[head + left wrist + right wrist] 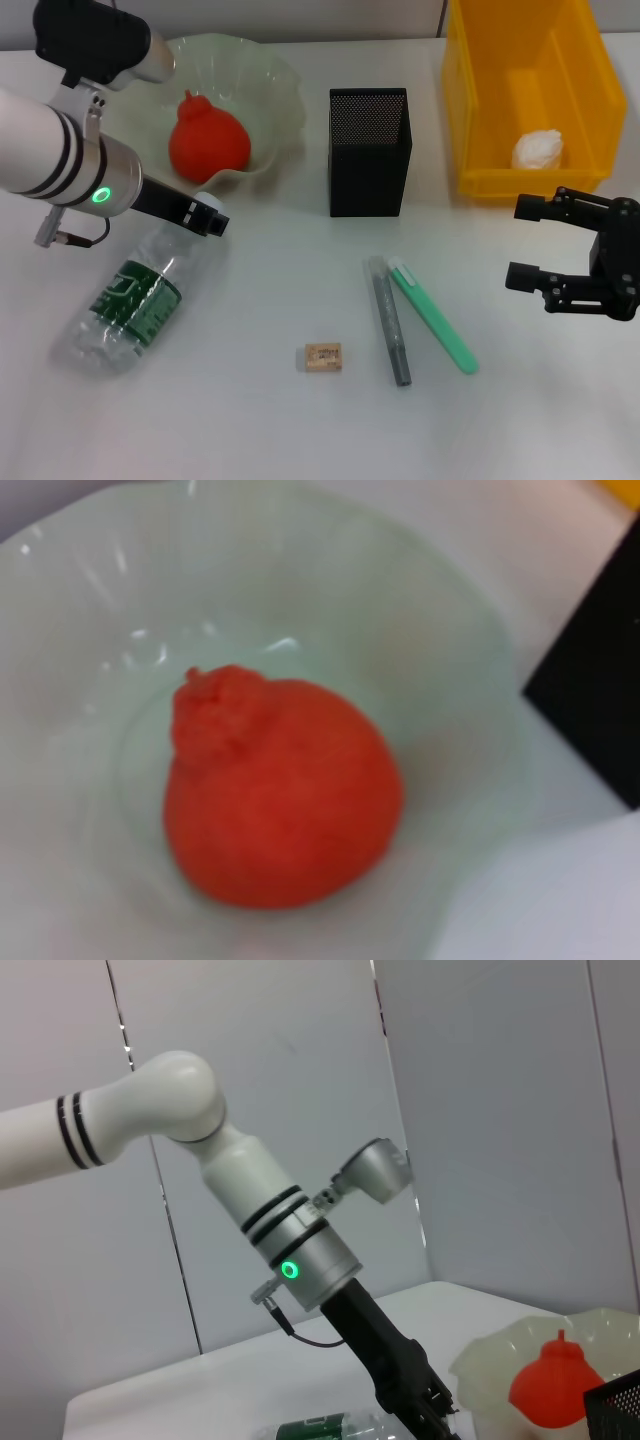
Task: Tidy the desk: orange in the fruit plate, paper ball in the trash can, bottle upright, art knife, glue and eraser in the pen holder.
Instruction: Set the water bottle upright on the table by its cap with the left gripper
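White tabletop [270, 420] w/ pale green wavy-rimmed fruit plate [275, 95] at back left, red-orange knobby fruit [207, 140] inside. Clear plastic bottle w/ green label [135, 305] lying flat nr left hand [205, 218], just at its cap; finger gap can't tell. Black mesh pen holder [368, 150] centre. Crumpled white paper ball [538, 150] in yellow bin [480, 130]. Small tan eraser [323, 357], grey glue stick [390, 320], mint-green art knife [432, 318] on tabletop in front. Right hand [525, 242] at right edge, spread wide, holding nothing.

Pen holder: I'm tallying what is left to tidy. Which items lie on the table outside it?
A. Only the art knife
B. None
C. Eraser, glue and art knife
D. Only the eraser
C: the eraser, glue and art knife all lie on the table in front of the pen holder.
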Tool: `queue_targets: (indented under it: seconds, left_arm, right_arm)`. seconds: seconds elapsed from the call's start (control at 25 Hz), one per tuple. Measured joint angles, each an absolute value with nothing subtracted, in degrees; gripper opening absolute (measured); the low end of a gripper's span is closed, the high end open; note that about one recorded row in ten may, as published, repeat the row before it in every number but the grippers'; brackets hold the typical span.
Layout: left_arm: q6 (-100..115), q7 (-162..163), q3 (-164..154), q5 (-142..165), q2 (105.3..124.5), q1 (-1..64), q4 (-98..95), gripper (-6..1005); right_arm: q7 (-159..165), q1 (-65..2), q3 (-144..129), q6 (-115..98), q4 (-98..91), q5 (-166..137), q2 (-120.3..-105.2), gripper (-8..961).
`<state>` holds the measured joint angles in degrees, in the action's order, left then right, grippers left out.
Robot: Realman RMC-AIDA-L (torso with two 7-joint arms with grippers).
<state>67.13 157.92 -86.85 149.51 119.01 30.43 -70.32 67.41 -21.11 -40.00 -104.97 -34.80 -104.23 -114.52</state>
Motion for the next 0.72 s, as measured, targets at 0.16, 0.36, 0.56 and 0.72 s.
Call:
queue_targets:
  seconds: [0.16, 0.36, 0.56, 0.72]
  left_arm:
    - [70.64, 154.16, -86.88, 142.72, 118.76, 25.49, -78.12, 484]
    - [75.65, 144.44, -80.9, 129.34, 118.53, 20.49, -83.53, 445]
    - [76.87, 133.67, -76.34, 117.6, 118.55, 17.5, -82.64, 446]
    - [78.38, 124.23, -72.39, 108.42, 118.57, 14.96, -80.03, 448]
  right_arm:
    - [67.49, -20.77, -39.38, -105.55, -34.8, -104.23, -114.52, 843]
    - [67.51, -20.57, -38.29, -106.4, -34.81, -104.2, -114.53, 843]
    - [67.91, -20.77, -37.58, -106.75, -34.81, -104.17, -114.99, 843]
    - [69.12, -21.01, -37.15, -107.15, -34.81, -104.13, -115.33, 843]
